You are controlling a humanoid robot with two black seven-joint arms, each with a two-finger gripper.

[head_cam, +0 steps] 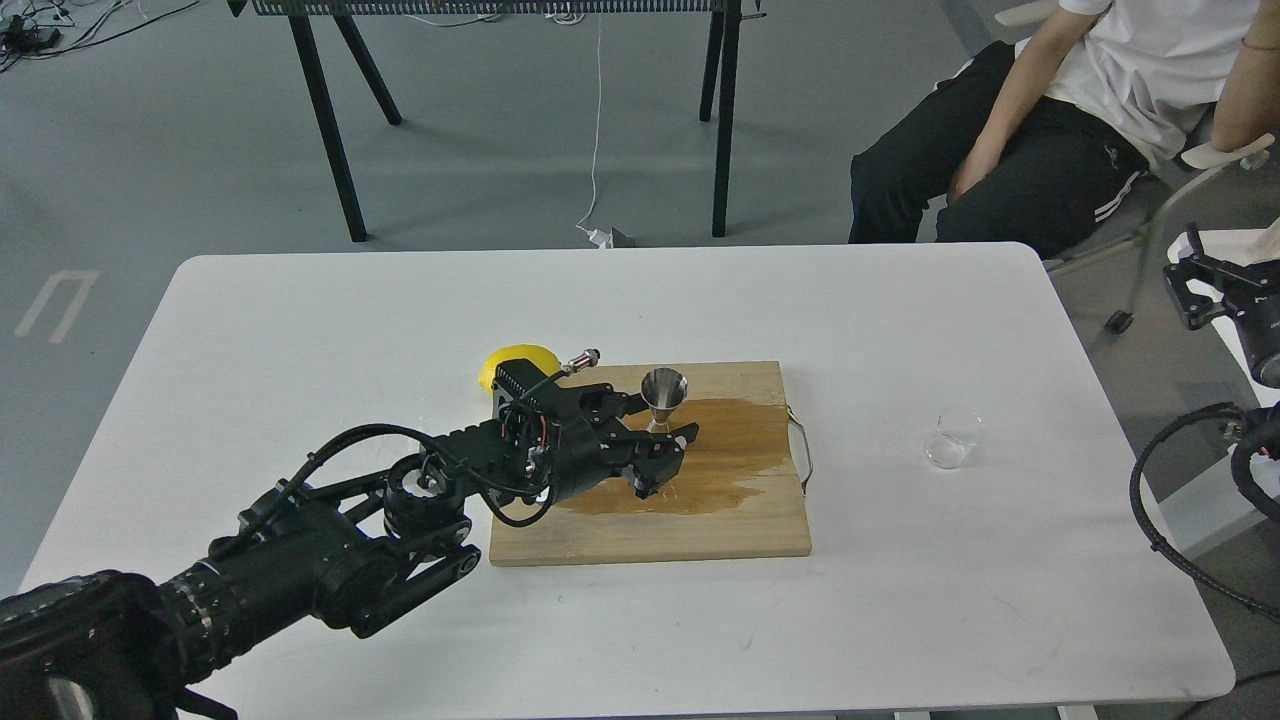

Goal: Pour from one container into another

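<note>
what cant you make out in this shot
- Head view: the jigger has its lower cone hidden behind the left hand, so contact is unclear.
- Lemon: front covered by the left arm.
- Glass cup: too small to judge contents.
- Right hand: cut off by the right edge.

The left arm (300, 560) is black throughout, built of thick round segments with ribbed, knurled rings near the bottom edge of the head view. A glossy black cable loops up from its middle joint and over to the wrist. At the wrist sits a boxy black housing (530, 420) with a finned top, thin red wires showing at its side (orange-tinted in places), and a silver metal connector (582, 357) sticking out. The right arm (1235, 330), also black, carries a looping black cable (1150, 520).
</note>
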